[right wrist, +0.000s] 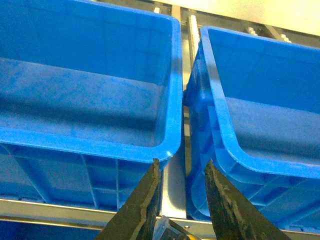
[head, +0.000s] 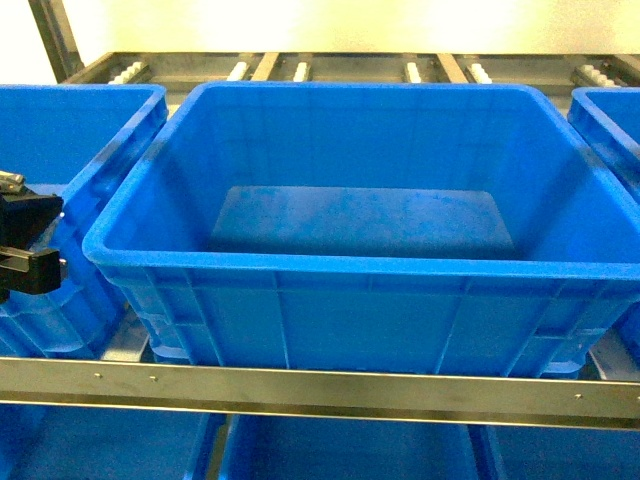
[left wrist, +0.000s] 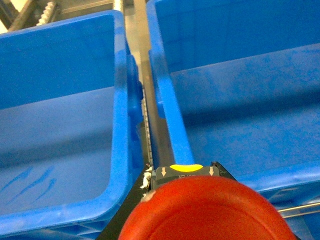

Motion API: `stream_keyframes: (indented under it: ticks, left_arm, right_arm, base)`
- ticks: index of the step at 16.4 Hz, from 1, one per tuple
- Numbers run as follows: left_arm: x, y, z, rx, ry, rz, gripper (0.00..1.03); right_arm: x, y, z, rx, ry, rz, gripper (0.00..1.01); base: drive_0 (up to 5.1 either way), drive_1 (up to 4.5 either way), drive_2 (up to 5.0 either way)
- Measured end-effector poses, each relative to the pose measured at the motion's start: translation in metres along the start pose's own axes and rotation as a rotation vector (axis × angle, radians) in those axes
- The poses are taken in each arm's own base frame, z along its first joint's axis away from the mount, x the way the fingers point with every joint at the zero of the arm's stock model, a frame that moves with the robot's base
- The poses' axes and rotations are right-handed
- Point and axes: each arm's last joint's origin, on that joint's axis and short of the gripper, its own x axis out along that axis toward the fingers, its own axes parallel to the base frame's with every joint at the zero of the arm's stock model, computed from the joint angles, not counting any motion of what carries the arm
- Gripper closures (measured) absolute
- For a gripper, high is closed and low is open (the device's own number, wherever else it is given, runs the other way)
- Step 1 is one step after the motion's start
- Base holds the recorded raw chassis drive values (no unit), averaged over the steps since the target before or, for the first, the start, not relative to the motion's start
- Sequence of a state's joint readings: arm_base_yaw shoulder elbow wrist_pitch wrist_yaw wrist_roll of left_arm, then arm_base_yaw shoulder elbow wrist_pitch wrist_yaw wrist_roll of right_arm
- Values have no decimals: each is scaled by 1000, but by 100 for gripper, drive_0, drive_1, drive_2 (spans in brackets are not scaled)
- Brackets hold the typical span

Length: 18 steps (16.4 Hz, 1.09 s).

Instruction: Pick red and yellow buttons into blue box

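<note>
The blue box (head: 340, 262) stands in the middle of the shelf, deep and with nothing inside. My left gripper (left wrist: 181, 172) is shut on the red button (left wrist: 207, 212). Its big red cap fills the bottom of the left wrist view, with the black base poking out ahead. It hangs over the gap at the box's left rim (left wrist: 167, 115). In the head view the left gripper (head: 30, 235) shows at the left edge. My right gripper (right wrist: 182, 162) points at the gap by the box's right corner (right wrist: 170, 145). A clear-and-black base with a yellow sliver, the yellow button (right wrist: 172, 231), sits deep between its fingers.
Similar blue crates flank the box on the left (head: 90, 130) and right (head: 610, 120). A metal shelf rail (head: 320, 390) runs along the front, with more blue crates below it. Roller tracks (head: 300, 70) lie behind.
</note>
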<state>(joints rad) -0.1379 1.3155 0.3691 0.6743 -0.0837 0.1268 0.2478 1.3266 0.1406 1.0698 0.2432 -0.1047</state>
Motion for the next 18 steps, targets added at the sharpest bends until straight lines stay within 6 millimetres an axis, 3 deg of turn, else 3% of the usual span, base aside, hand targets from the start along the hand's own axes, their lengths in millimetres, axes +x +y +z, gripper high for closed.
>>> stream_keyframes:
  ticks: [7, 12, 15, 18]
  left_arm:
    - [0, 2, -1, -2, 6, 16, 77]
    - [0, 2, -1, -2, 7, 17, 77]
    - [0, 2, -1, -2, 6, 17, 77]
    - [0, 2, -1, -2, 7, 17, 77]
  right_arm:
    - [1, 1, 1, 2, -5, 19, 75]
    - [23, 9, 11, 1, -1, 87, 75]
    - [60, 9, 31, 2, -8, 119, 75]
    - [99, 20, 64, -16, -42, 196, 75]
  base:
    - [0, 0, 0]
    - [0, 0, 0]
    - [0, 0, 0]
    - [0, 0, 0]
